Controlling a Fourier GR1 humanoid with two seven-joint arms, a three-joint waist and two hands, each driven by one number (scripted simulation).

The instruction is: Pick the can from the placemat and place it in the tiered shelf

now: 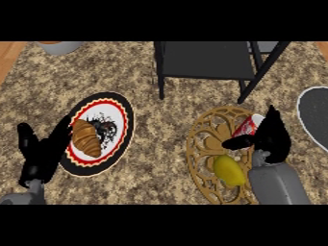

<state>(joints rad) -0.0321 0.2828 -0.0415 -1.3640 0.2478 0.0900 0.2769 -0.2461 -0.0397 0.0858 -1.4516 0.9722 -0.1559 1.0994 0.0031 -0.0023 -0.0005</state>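
Head view. The speckled brown granite table point(145, 144) carries one black tiered shelf with thin metal legs point(209, 60) at the far centre. One round gold openwork placemat point(205, 144) lies at right of centre. On it rest one red-and-white can point(247, 126), at the placemat's far right part, and one yellow lemon-like fruit point(228, 169), nearer the lower edge. One round plate with a red, white and black rim point(117, 115) lies at left of centre and holds one golden-brown croissant point(87, 138). One dark grey round plate with a white rim point(322, 120) lies at the right edge, partly cut off. One grey bowl-like vessel with an orange interior point(58, 46) sits at the far left; its contents cannot be determined.

The right hand point(269, 137) is over the right side of the placemat, directly against the can. Its thumb points left beneath the can and its fingers rise beside it, partly open; contact appears likely, but a closed grasp is not visible. The can is not lifted clear of the placemat.

The left hand point(40, 153) rests at the lower left, fingers straight and spread, overlapping the near-left rim of the croissant plate and holding nothing.
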